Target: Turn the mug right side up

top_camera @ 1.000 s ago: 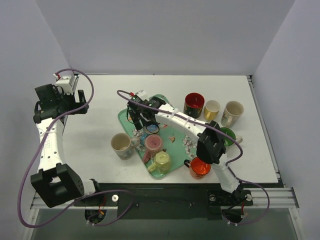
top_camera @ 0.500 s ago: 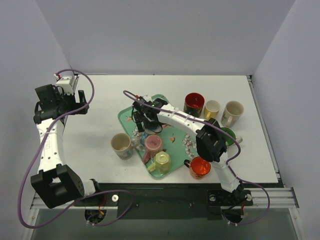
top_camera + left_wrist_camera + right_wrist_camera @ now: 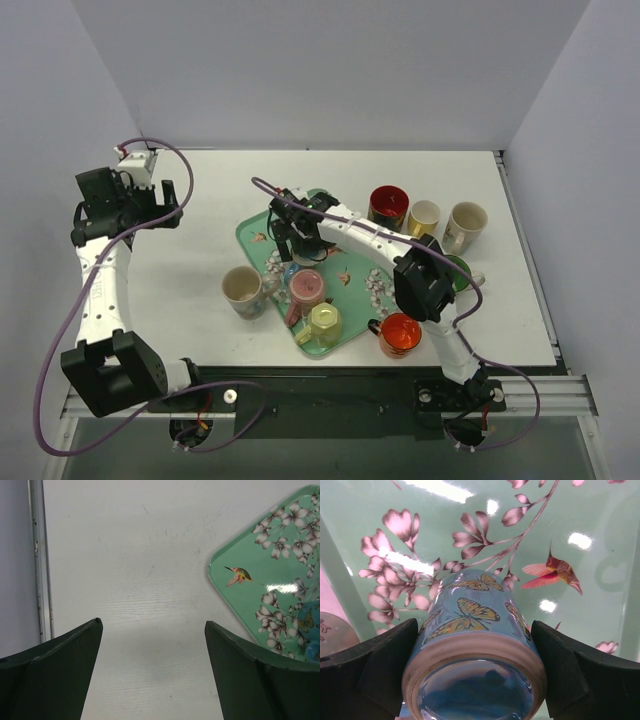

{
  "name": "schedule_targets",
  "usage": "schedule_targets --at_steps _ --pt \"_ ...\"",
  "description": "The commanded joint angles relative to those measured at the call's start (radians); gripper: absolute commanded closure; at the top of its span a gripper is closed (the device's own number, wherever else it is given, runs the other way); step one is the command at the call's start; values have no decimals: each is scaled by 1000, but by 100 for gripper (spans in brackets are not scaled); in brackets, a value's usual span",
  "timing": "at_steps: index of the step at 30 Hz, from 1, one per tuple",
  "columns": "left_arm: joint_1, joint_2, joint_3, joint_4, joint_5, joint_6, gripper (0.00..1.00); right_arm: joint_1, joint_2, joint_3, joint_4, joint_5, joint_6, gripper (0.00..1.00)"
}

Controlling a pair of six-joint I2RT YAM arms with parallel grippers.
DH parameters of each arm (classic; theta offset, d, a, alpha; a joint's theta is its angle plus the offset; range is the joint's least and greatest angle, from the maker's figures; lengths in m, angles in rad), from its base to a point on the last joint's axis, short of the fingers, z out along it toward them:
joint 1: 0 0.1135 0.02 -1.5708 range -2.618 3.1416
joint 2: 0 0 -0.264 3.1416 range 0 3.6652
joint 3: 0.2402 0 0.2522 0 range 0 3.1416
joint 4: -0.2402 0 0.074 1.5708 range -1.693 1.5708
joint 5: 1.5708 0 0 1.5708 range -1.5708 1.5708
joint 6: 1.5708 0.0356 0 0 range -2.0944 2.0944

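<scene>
1. The blue butterfly mug (image 3: 470, 612) is parked upside down on the green tray (image 3: 260, 545). Its base is up, its rim is down on the flowery surface, and it's over toward the tray's left side.
2. The right gripper (image 3: 475, 632) is lowered over it, with one finger on each side of the mug. The fingers (image 3: 375, 665) look to be right up against the walls, but whether it's properly clamped can't be told.
3. The left gripper (image 3: 153, 624) is spread wide with nothing in it, held over bare table (image 3: 150, 555) off to the left of the tray.
4. A pink mug (image 3: 306, 287) is sat on the tray just beside the blue one, and a yellow mug (image 3: 324, 322) is found at the tray's near corner.
5. A cream mug (image 3: 242, 288) is stood off the tray, by its near-left edge.
</scene>
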State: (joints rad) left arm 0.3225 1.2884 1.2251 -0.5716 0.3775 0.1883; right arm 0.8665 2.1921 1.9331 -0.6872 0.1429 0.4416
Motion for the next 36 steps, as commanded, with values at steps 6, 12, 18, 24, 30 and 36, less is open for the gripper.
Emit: schedule_targets --at_steps 6,12,18,24,30,36 --pt "-117 -26 27 12 15 7 6 -61 -201 -98 164 80 -12 100" --pt "-177 5 57 -8 106 -55 7 -96 -301 -255 383 72 26 100" --pt "-195 28 41 85 243 -255 8 -95 -360 -298 494 156 16 100" --pt "-194 58 8 231 389 -653 9 -90 -471 -376 649 253 -14 100" --pt "-226 78 -145 556 531 -1238 9 -58 -565 -427 788 377 -89 100" --pt "-315 65 -217 702 465 -1443 9 5 -617 -479 942 507 -170 100"
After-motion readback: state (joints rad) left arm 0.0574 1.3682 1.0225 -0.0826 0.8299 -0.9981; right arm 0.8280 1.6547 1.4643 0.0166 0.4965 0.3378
